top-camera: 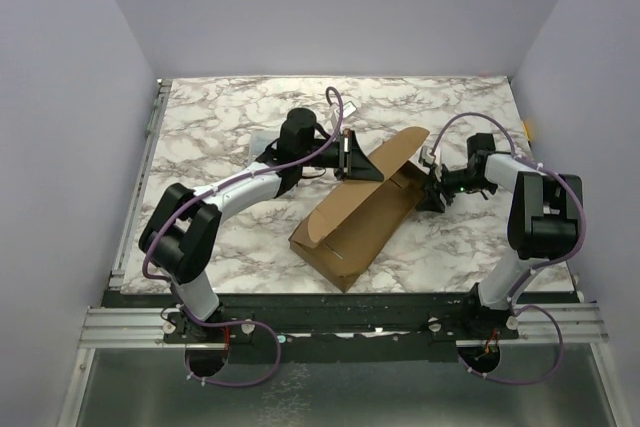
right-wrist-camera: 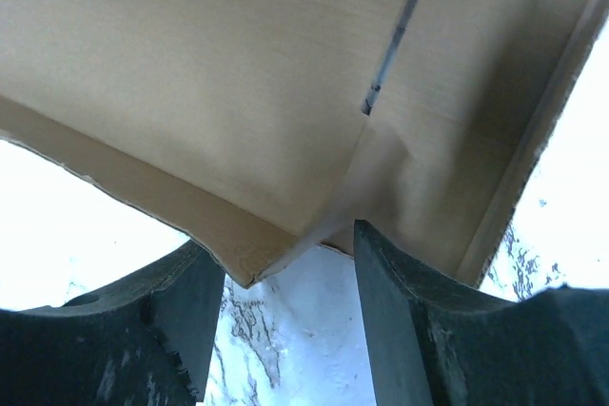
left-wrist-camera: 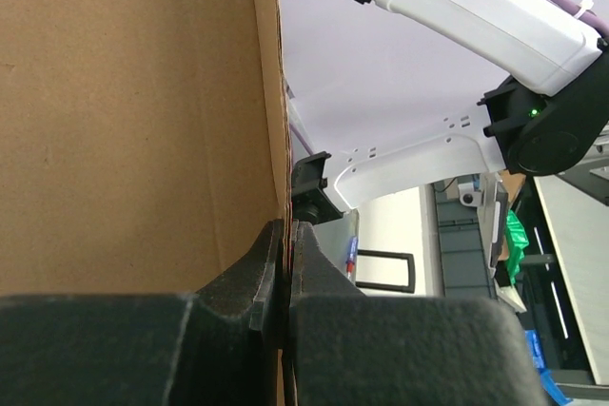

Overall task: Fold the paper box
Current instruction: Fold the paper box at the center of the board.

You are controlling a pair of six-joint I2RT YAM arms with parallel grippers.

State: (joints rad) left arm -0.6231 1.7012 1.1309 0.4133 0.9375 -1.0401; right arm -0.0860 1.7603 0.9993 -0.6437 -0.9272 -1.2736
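Paper box [top-camera: 355,222] flap pinched by left pincer [left-wrist-camera: 287,240]; right pincer [right-wrist-camera: 285,259] parted.

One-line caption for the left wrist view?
Left gripper shut on an upright flap of the box, right arm beyond.

Left arm [top-camera: 240,187] reaches forward and inward from its base, elbow bent low, wrist raised at mid-reach. Left pincer [left-wrist-camera: 287,240] is fully closed, with both fingers pinching a thin upright panel of the paper box [left-wrist-camera: 124,111]. Right arm [top-camera: 540,212] is folded upright at the elbow, forearm pointing left, wrist low. Right pincer [right-wrist-camera: 290,244] has its jaws apart; a corner of the box sits at the gap, not clamped.
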